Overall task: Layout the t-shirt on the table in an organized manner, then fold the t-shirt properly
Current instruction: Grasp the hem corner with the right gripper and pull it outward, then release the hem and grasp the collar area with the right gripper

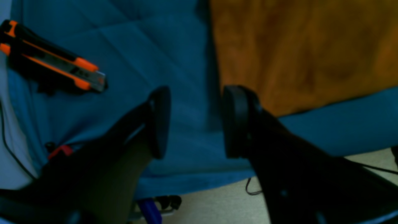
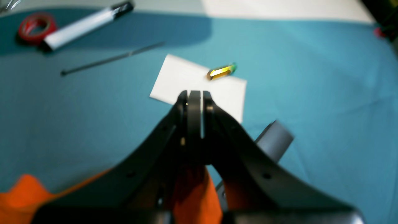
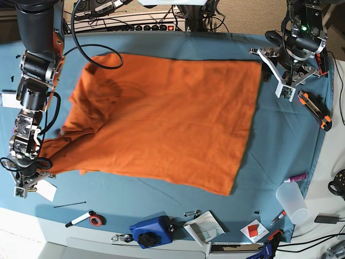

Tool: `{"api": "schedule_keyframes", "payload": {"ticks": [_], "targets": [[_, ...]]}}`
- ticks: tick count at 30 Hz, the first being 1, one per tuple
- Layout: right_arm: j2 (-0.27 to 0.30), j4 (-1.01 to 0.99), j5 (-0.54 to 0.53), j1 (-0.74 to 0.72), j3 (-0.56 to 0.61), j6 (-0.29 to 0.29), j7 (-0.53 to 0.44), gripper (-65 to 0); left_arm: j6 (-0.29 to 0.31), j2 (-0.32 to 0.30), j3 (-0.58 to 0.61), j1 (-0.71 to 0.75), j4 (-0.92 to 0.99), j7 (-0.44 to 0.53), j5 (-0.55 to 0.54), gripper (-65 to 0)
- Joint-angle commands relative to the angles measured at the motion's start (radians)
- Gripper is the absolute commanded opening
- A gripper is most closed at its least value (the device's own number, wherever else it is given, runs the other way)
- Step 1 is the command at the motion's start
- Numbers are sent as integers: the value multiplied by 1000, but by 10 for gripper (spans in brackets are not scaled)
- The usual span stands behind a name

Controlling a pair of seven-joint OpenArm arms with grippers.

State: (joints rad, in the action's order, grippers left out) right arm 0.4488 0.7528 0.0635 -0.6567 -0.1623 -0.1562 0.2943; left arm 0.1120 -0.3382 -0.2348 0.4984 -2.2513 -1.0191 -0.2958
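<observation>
The t-shirt [image 3: 167,118] lies spread over the middle of the table [image 3: 280,145], mostly flat, hem toward the left arm's side, collar and sleeves bunched toward the right arm's side. The right gripper [image 2: 195,102] has its fingers pressed together, with orange cloth showing just behind them; it looks to be pinching the sleeve edge near the table's corner, though the exact hold is hidden. The left gripper [image 1: 194,121] hangs over bare table just beside the hem corner, fingers apart, holding nothing. A box cutter [image 1: 53,63] lies close by. Judgement: the cloth is light, limp and likely to drag and wrinkle rather than slide clean. Best holds are the seams, at the hem corners and shoulders, lifted in pairs to keep it taut.
</observation>
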Motion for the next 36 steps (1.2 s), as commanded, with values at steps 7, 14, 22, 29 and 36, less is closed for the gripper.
{"api": "schedule_keyframes", "payload": {"ticks": [7, 14, 22, 29, 36], "targets": [[30, 19, -5, -117, -3, -47, -10, -650, 0, -8, -3, -2, -16, 18, 4, -366], [32, 19, -46, -121, -4, -172, 52, -462, 0, -8, -3, -2, -16, 18, 4, -366], [30, 240, -277, -39, -142, -214, 425, -463, 1, -8, -3, -3, -16, 19, 4, -366], [25, 708, -587, 282, -316, -320, 674, -463, 0, -8, -3, -6, -16, 25, 4, -366], [-26, 1020, -616, 603, -329, -345, 723, -463, 1, -8, -3, -39, -16, 24, 4, -366]]}}
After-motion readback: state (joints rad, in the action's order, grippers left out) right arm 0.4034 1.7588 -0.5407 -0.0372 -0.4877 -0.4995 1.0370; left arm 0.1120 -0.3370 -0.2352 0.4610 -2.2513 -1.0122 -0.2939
